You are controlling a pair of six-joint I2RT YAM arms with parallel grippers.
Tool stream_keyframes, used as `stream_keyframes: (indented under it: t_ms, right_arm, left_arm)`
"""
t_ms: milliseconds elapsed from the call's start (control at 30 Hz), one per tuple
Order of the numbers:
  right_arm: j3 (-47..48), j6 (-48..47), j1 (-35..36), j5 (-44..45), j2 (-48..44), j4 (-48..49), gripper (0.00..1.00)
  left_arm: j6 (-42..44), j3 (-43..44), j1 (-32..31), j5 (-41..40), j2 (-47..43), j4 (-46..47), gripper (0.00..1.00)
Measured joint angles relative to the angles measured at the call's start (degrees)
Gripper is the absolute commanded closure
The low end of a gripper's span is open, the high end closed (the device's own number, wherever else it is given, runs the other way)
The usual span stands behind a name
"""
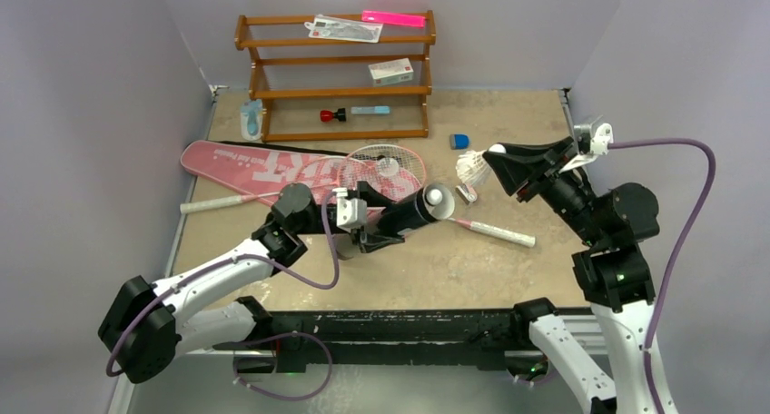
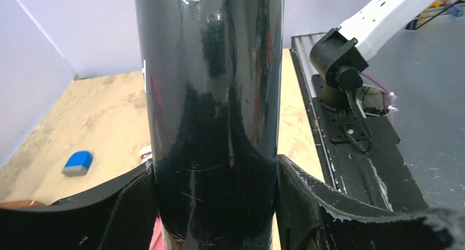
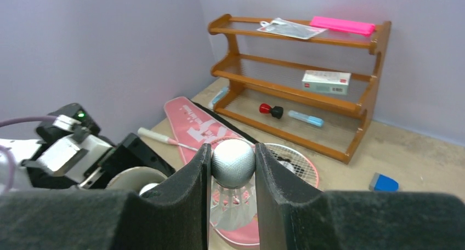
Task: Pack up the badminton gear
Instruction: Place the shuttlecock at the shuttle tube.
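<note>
Shuttlecock (image 1: 470, 169): cork pinched between the fingers of the right gripper (image 3: 232, 154), held in the air just off the tube's open mouth, not yet inside.

Tube (image 1: 409, 212): the left gripper (image 2: 214, 170) is clamped across its body. It is tilted, mouth toward the shuttlecock. Something white shows inside the mouth, possibly one already loaded; cannot confirm.

Behind the tube: what looks like a second shuttlecock (image 1: 390, 167) on a racket (image 1: 404, 155), and the bag (image 1: 245, 162) lying flat. Right of the tube: the second racket (image 1: 209, 203), handle showing, head hidden.

Judgement: early. Loading, closing and bagging remain.
</note>
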Motion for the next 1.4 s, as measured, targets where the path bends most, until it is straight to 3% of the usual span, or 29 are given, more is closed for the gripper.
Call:
stream_keyframes:
  t_ms: [267, 500, 1400]
  right_arm:
    - [1.46, 0.61, 0.00, -7.30, -1.88, 0.15, 0.97]
    - [6.19, 1.86, 0.00, -12.59, 0.50, -3.23, 0.99]
    - [17.00, 9.25, 0.02, -17.75, 11.80, -14.21, 1.00]
  left_arm:
    - [-11.13, -4.85, 0.00, 3.82, 9.03, 20.06, 0.49]
    - [-18.29, -5.49, 0.00, 4.00, 13.51, 29.86, 0.49]
    - [-20.81, -5.68, 0.00, 3.61, 13.55, 31.52, 0.49]
